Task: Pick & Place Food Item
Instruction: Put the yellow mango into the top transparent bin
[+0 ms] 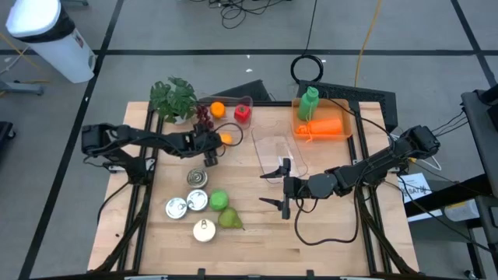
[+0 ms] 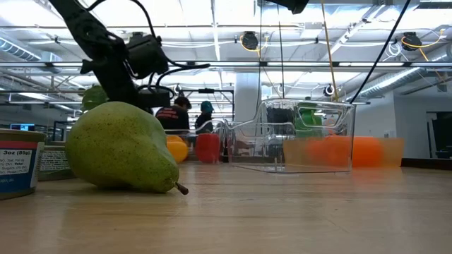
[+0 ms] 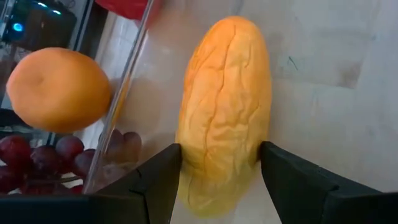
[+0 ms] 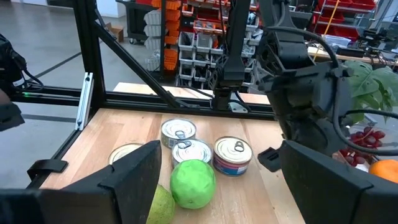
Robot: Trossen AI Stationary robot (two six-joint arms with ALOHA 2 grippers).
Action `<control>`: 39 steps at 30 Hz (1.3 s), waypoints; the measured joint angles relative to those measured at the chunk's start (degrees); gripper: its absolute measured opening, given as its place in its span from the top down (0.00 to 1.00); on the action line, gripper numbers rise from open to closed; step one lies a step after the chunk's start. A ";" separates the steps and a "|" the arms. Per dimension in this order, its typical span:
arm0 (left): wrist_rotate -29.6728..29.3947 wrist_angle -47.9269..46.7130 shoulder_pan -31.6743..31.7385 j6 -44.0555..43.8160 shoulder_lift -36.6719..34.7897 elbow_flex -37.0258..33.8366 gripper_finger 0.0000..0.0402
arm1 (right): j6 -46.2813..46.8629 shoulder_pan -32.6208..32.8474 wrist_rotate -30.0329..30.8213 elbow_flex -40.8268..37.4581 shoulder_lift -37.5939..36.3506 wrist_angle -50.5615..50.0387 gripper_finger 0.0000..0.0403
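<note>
Orange bread roll (image 3: 225,106) on the wooden table (image 1: 334,225) beside the clear bin wall, between my left pincer's (image 3: 217,171) fingers, orange fruit (image 3: 57,89) and red grapes (image 3: 37,155) inside that bin, my right pincer (image 1: 280,187) spread, empty, near the clear container (image 1: 278,152).

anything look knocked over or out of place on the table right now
Mostly tidy. The green bottle stands upright in the orange tray, and the pear lies tipped over by the cans. The left gripper straddles a bread roll on bare wood beside the clear bin. No spills or damage.
</note>
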 joint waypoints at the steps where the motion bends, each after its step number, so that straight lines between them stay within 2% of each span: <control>1: 0.24 0.11 0.13 -0.04 0.10 0.00 0.43 | 0.00 0.00 -0.04 0.00 0.00 -0.02 0.24; 9: 5.76 -0.06 0.25 -2.29 0.10 0.04 0.45 | 0.00 0.00 -0.08 0.00 0.00 0.00 0.24; 12: 6.22 -0.28 0.25 -4.99 0.10 0.04 0.52 | 0.00 0.00 -0.08 0.00 0.00 -0.01 0.24; 19: 8.56 -0.22 -1.51 -8.35 0.06 0.04 0.80 | 0.00 0.00 -0.10 0.01 0.00 -0.02 0.24; 28: 8.42 -0.31 -5.63 -9.31 -0.30 -0.02 0.87 | 0.00 0.00 -0.10 0.01 0.00 -0.04 0.24; 33: 9.36 -1.71 -7.52 -10.11 -4.46 -0.24 0.91 | 0.00 0.00 -0.10 0.00 0.00 -0.04 0.24; 39: 7.51 -3.09 -8.16 -8.57 -14.58 -0.44 0.93 | 0.02 0.00 -0.10 0.00 0.00 -0.06 0.24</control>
